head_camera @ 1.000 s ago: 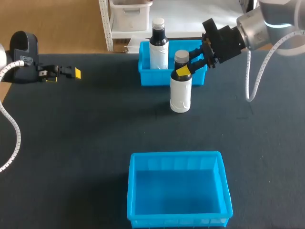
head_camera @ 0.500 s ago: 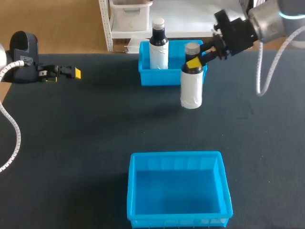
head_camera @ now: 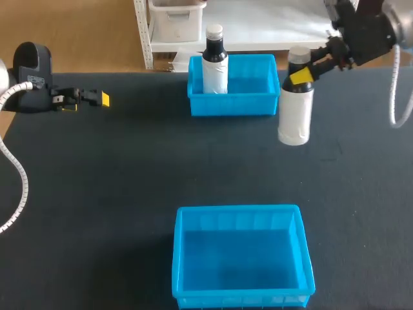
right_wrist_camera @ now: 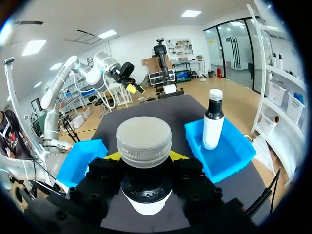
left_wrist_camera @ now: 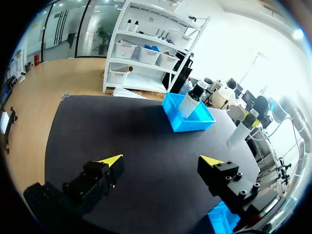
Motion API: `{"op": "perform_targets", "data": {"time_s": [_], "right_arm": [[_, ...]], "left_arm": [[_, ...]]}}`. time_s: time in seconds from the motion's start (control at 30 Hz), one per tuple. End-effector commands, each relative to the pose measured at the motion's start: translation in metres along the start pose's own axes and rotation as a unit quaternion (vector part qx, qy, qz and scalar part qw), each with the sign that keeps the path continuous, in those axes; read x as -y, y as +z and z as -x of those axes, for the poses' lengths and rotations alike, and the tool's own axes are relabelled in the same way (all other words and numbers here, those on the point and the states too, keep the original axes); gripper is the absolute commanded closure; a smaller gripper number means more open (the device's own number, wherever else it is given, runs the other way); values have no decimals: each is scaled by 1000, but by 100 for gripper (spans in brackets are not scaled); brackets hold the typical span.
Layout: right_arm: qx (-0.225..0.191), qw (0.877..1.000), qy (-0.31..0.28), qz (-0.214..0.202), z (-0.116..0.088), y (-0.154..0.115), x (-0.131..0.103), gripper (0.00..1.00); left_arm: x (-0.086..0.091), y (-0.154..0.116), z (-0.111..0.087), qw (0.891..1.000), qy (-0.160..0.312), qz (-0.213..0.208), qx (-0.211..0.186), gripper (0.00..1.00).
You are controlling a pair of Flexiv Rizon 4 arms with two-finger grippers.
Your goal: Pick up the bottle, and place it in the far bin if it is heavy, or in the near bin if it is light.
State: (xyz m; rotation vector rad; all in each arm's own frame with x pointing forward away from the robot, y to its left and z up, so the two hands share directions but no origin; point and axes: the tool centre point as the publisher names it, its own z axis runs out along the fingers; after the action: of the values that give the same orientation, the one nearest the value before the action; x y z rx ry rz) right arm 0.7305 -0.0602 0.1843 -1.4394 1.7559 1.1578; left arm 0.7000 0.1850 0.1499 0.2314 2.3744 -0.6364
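Note:
A white bottle point(head_camera: 295, 106) with a black neck and grey cap hangs above the table, just right of the far blue bin point(head_camera: 232, 104). My right gripper point(head_camera: 302, 75) is shut on its neck. In the right wrist view the grey cap point(right_wrist_camera: 144, 141) rises between the yellow fingertips point(right_wrist_camera: 115, 156). The far bin point(right_wrist_camera: 234, 161) holds a second, similar bottle point(head_camera: 215, 61), upright in its left corner. The near blue bin point(head_camera: 239, 210) sits at the table's front. My left gripper point(head_camera: 97, 99) stands open and holds nothing at the far left of the table.
The left wrist view shows the left gripper point(left_wrist_camera: 163, 160) over bare black table, with the far bin point(left_wrist_camera: 192, 121) and the held bottle point(left_wrist_camera: 242, 132) well ahead of it. Dark open tabletop lies between the two bins.
My right gripper has carried the bottle up off the table and to the right, from in front of the far bin to beside its right end. The left arm has not moved.

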Motion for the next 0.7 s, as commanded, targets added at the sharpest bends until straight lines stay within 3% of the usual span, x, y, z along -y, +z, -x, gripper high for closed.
{"op": "perform_targets", "data": {"time_s": [0.03,0.33,0.7], "right_arm": [[-4,999,0,-42,3,-22,-39,55],[-15,999,-11,-42,9,-37,-78,56],[-24,999,-28,4,17,-20,-126,57]], "left_arm": [[0,0,0,1000,0,0,0,0],[0,0,0,1000,0,0,0,0],[0,0,0,1000,0,0,0,0]]}}
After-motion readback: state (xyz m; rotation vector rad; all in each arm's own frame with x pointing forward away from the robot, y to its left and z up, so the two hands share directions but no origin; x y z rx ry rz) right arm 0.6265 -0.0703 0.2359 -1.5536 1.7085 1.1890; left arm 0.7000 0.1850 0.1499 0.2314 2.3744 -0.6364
